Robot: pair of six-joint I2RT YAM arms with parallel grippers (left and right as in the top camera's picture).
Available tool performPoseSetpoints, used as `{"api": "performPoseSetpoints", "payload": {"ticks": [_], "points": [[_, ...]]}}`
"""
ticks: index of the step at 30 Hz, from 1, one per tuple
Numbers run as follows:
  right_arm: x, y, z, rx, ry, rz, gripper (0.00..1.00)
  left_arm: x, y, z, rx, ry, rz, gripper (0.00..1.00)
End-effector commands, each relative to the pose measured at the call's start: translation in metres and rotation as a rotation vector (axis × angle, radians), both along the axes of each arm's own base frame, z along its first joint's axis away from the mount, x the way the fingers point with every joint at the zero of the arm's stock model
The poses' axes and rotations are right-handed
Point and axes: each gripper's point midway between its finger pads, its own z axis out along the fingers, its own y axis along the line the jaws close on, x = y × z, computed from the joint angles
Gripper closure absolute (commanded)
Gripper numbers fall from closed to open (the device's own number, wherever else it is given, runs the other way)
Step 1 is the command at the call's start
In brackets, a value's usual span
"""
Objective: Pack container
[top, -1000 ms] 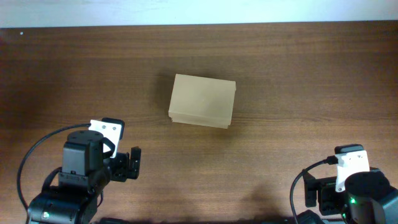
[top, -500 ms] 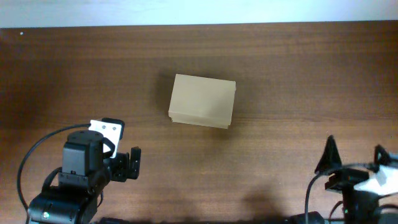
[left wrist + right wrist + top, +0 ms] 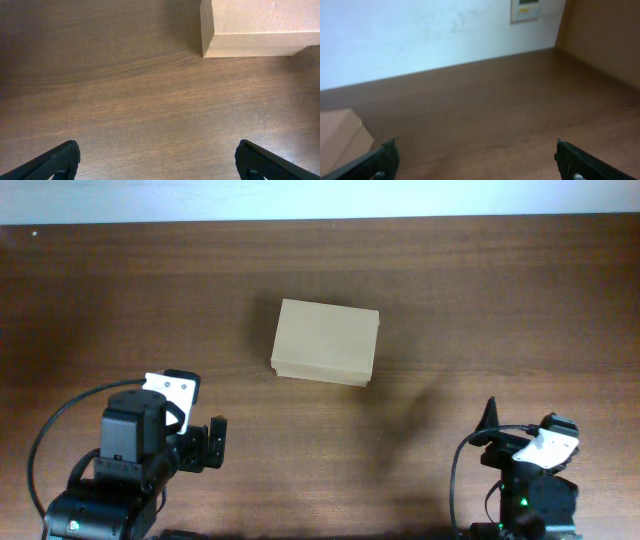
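Note:
The container (image 3: 326,341) is a plain tan cardboard box with its lid shut, lying mid-table. Its near corner shows at the top right of the left wrist view (image 3: 260,25), and one corner shows at the lower left of the right wrist view (image 3: 340,135). My left gripper (image 3: 213,442) is open and empty, low over the wood to the front left of the box (image 3: 159,162). My right gripper (image 3: 497,430) is open and empty at the front right, well apart from the box, with its fingers spread wide (image 3: 477,160).
The dark wooden table (image 3: 480,300) ends at a white wall along the back (image 3: 420,35). A small wall panel (image 3: 527,10) and a brown surface (image 3: 605,35) stand beyond the table's far right.
My right arm has risen and swung left and forward, so its fingers now point towards the back wall. The left arm and the box have not moved.

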Motion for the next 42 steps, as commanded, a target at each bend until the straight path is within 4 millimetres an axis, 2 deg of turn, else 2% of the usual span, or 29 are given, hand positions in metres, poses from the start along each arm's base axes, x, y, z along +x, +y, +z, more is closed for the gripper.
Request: {"api": "performPoseSetpoints", "payload": {"ticks": [1, 5, 7, 38, 40, 42], "points": [[0.005, 0.002, -0.025, 0.0, 0.04, 0.014, 0.01, 0.0, 0.0, -0.001, 0.002, 0.0, 0.001, 0.0], [0.007, 0.002, -0.054, 0.003, 0.102, 0.014, 0.01, 0.0, 0.0, -0.001, 0.002, 0.0, 0.001, 0.0], [0.007, 0.002, -0.062, 0.003, 0.119, 0.014, 0.01, 0.0, 0.0, -0.001, 0.002, 0.0, 0.001, 0.0], [0.008, 0.001, -0.06, 0.002, 0.113, 0.014, 0.01, -0.001, 0.0, -0.003, 0.003, 0.004, 0.001, 0.0], [0.008, 0.001, -0.06, 0.002, 0.113, 0.014, 0.01, 0.004, 0.011, 0.003, 0.053, -0.062, 0.03, 0.0], [0.008, 0.001, -0.06, 0.002, 0.113, 0.014, 0.0, 0.01, 0.02, 0.02, 0.071, -0.193, 0.078, 0.0]]}}
